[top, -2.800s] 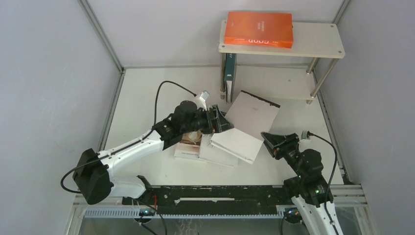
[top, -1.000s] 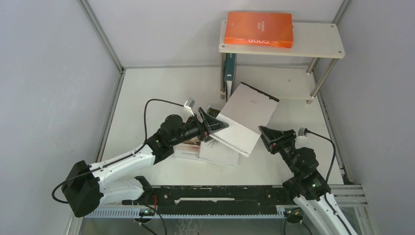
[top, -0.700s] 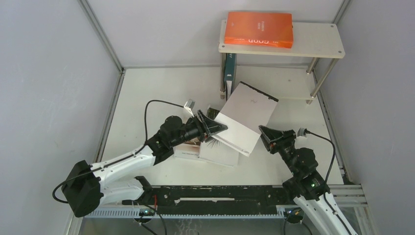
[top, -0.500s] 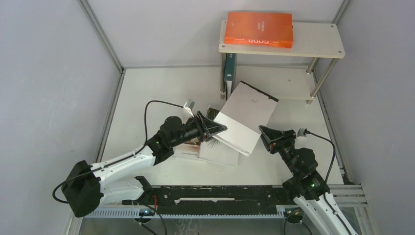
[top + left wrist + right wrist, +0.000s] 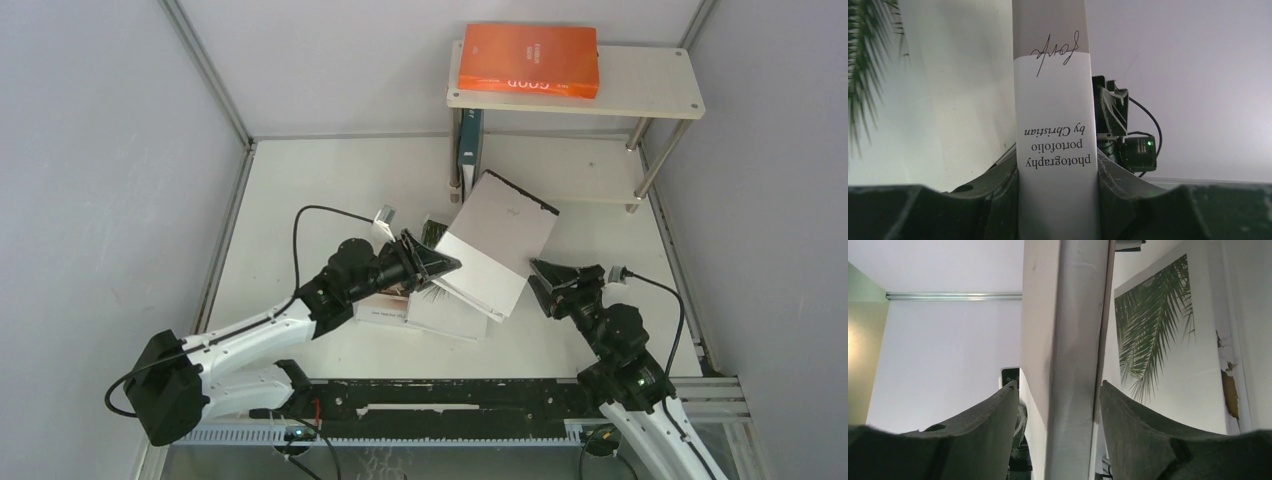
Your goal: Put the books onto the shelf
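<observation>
At the bottom right of the top view, the right gripper (image 5: pixel 541 272) has its jaws parted on either side of the lower right edge of the plain grey-white book (image 5: pixel 500 245). Its wrist view shows the fingers flanking that edge and seemingly no longer pinching it. At centre left, the left gripper (image 5: pixel 1057 170) is clamped on the book's printed spine, both fingers pressed against it. The book is tilted up off the table, above the white book with a palm leaf (image 5: pixel 1148 330) and the white book with a coffee-cup photo (image 5: pixel 381 311), which lie flat beneath it.

The step in hand appears to be passing the book to the left arm alone. To do it well:

- The right arm should draw straight back toward the lower right so its fingers do not drag the edge.
- The left grip sits near one end, so the book may pivot. It should be lifted slowly, clear of the two flat books.
- Higher in the frame stands the two-level beige shelf on metal legs (image 5: pixel 650 85), with the dark teal book (image 5: pixel 469 150) upright at the left of its lower level and the bright orange book (image 5: pixel 528 58) flat on top.
- The book should be aimed just right of the teal one, spine leading.
</observation>
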Controlling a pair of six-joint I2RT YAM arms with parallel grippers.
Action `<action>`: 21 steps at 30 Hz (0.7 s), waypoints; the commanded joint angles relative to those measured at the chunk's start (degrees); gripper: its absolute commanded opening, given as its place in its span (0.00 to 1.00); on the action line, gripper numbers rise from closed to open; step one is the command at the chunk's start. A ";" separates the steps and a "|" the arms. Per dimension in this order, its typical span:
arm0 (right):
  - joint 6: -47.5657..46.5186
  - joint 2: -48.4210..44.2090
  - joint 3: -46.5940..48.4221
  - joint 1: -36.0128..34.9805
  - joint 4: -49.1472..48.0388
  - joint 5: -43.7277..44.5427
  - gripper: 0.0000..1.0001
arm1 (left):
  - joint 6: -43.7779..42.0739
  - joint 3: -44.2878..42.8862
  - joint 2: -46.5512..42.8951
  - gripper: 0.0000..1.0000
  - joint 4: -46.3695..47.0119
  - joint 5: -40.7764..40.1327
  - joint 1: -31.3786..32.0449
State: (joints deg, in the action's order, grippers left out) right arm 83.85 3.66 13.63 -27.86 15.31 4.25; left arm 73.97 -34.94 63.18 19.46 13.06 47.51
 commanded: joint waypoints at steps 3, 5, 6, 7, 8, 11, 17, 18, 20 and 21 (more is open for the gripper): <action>-1.50 -0.85 0.44 0.89 0.97 -0.47 0.71 | -4.71 -4.60 -2.00 0.34 -1.71 -4.75 0.21; -1.81 -0.89 0.48 1.63 1.48 -1.21 0.71 | -5.46 -5.55 -1.79 0.33 -2.54 -5.37 0.26; -2.10 -0.85 0.52 2.13 1.86 -1.57 0.71 | -5.93 -6.03 -1.61 0.33 -3.17 -5.83 0.37; -2.22 -0.98 0.65 2.64 2.17 -1.98 0.71 | -6.52 -6.68 -1.34 0.32 -3.70 -6.07 0.58; -2.49 -0.97 0.62 3.15 2.46 -2.55 0.72 | -7.17 -7.30 -1.05 0.32 -4.35 -6.31 0.72; -3.06 -1.10 0.70 5.12 3.13 -4.41 0.72 | -8.62 -9.30 0.02 0.31 -5.57 -7.11 1.39; -4.33 -1.38 0.79 10.76 4.37 -10.55 0.73 | -10.19 -12.47 2.31 0.30 -6.74 -7.76 2.85; -4.57 -1.59 0.79 11.77 4.62 -11.71 0.73 | -10.37 -12.83 2.54 0.30 -6.93 -8.05 3.18; -5.18 -1.79 1.09 13.92 5.49 -13.16 0.73 | -10.76 -13.97 3.41 0.30 -7.15 -8.45 3.74; -5.63 -1.81 1.25 14.68 5.82 -13.81 0.73 | -10.99 -14.58 3.97 0.30 -7.41 -8.56 4.02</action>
State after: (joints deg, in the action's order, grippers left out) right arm 80.75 2.66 13.63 -16.05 20.45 -4.86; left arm 65.47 -44.40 66.22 9.61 5.89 50.41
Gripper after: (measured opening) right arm 0.728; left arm 0.457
